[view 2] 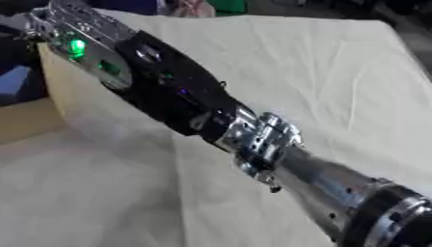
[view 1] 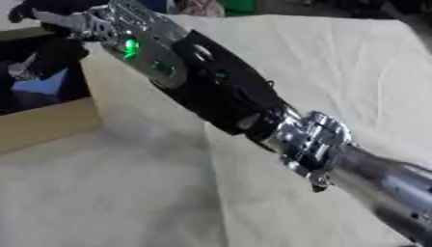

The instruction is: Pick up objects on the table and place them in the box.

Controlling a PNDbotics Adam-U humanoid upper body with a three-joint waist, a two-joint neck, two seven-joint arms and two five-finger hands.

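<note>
Here the right arm (view 1: 202, 82) is stretching from the lower right up to the far left corner, and the robot hand (view 1: 57, 19) at its end is hanging over the open box (view 1: 47, 123). The robot hand is open, with its fingertips spread apart. Below the robot hand, inside the box, a blue thing (view 1: 38, 84) is lying in the dark.

To my judgement this is the placing step. To do it well, the robot hand should be well inside the box walls, low over the bottom, before letting anything go, and then lift straight up so the arm is not catching the near wall.

The left eye view is showing the robot hand and the inside of the box. The right eye view is cutting most of this off, but is showing more of the arm near the elbow. No loose object is showing on the cloth-covered surface (view 2: 320, 58).
</note>
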